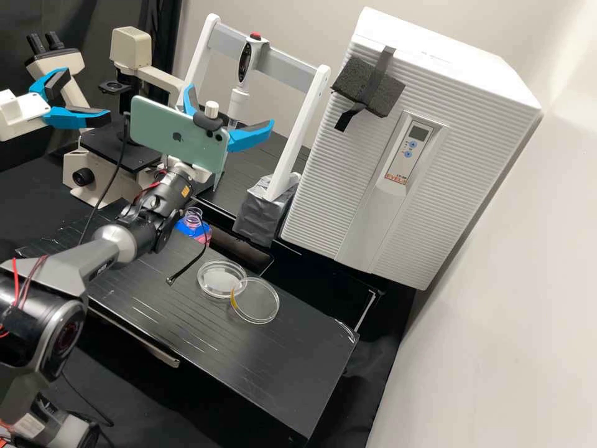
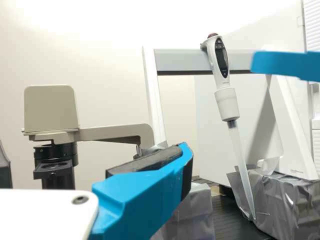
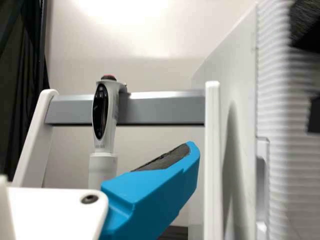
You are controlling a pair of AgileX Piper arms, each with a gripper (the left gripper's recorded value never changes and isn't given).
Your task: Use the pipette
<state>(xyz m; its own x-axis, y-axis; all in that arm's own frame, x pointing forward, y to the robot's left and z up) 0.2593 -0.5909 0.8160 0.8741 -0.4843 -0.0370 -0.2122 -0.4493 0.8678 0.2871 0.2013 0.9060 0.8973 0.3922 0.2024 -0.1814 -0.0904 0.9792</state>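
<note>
The white and black pipette (image 1: pixel 247 59) with a red top button hangs upright from the grey crossbar of a white stand (image 1: pixel 292 68); its long clear tip (image 2: pixel 242 170) points down. My right gripper (image 1: pixel 229 109), carrying a green phone, is open just in front of the pipette's lower barrel, which shows between its fingers. In the right wrist view the pipette (image 3: pixel 102 120) is straight ahead above one blue finger (image 3: pixel 155 190). My left gripper (image 1: pixel 87 93) is open at the far left by the microscope, apart from the pipette (image 2: pixel 222 75); both of its fingers (image 2: pixel 150 185) are visible.
A beige microscope (image 1: pixel 93 162) stands at the back left. Right of the stand is a large white ribbed box (image 1: pixel 404 143). On the black tray (image 1: pixel 261 367) lie two clear petri dishes (image 1: pixel 221 278) (image 1: pixel 256 300); a bottle of pink liquid (image 1: pixel 196 223) stands behind it. Grey tape wraps the stand's foot (image 1: pixel 264 208).
</note>
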